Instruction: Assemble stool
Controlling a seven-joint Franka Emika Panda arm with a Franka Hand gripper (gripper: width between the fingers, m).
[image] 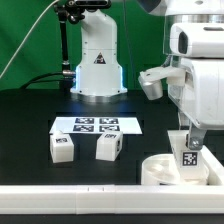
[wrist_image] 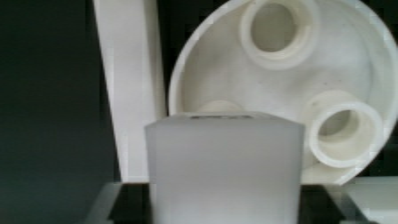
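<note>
The pincer (image: 188,140) is narrowed around one stool leg (image: 188,158), gripping its upper end. In the wrist view its dark fingers (wrist_image: 125,205) sit close against the two sides of the blocky leg (wrist_image: 222,165). The leg stands upright, tag facing the exterior camera, over the part of the round seat (image: 160,172) towards the exterior view's right. Whether its foot touches the seat cannot be told. In the wrist view the seat (wrist_image: 222,85) shows two ringed holes, one just beside the held leg.

Two more legs (image: 62,147) (image: 107,147) lie on the dark counter (image: 30,120), well apart from the seat, towards the exterior view's left. The marker board (image: 95,125) lies just beyond them, farther from the seat. The long white rail (image: 90,192) runs along the seat's near edge, touching or nearly touching it.
</note>
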